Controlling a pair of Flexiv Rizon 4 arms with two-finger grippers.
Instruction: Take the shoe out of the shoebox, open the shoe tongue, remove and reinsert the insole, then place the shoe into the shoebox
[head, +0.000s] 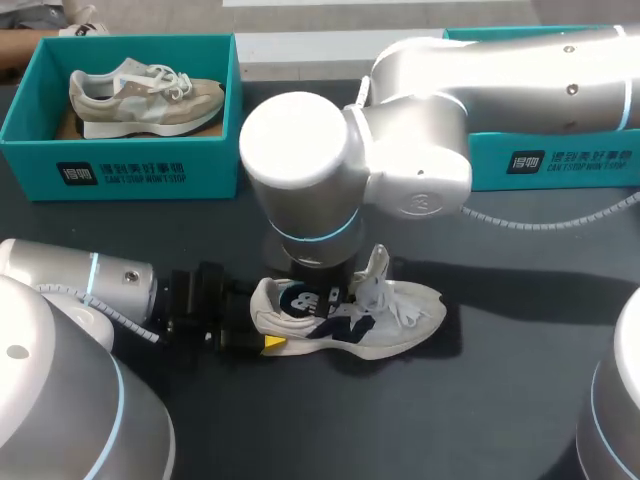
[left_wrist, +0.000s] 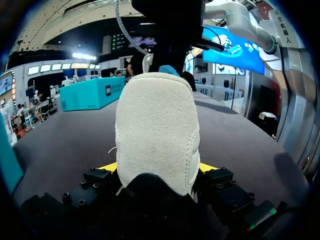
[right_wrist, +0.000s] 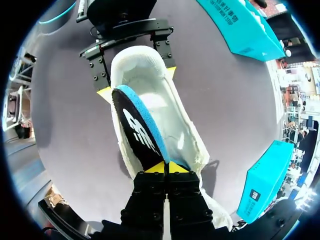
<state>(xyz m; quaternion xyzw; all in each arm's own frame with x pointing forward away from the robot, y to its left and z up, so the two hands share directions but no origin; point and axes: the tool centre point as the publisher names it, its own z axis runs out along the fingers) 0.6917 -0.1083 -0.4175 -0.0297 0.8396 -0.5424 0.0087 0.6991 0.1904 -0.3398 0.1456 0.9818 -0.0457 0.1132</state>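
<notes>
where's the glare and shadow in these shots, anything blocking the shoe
head view: glare on the right arm's silver shell, which overhangs the white shoe; shadow on the table beyond the toe. left wrist view: the heel fills the middle, left claw dark beneath. right wrist view: even light, small shadow beside the shoe, insole in plain sight.

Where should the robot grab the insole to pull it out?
The end sticking up out of the shoe, pinched from above. The insole is thin, flat and tilted, so a finger fits each face. The right gripper holds it there.

Dark table (head: 540, 400), beige shoe (head: 145, 95) in far-left box (head: 120, 165)
</notes>
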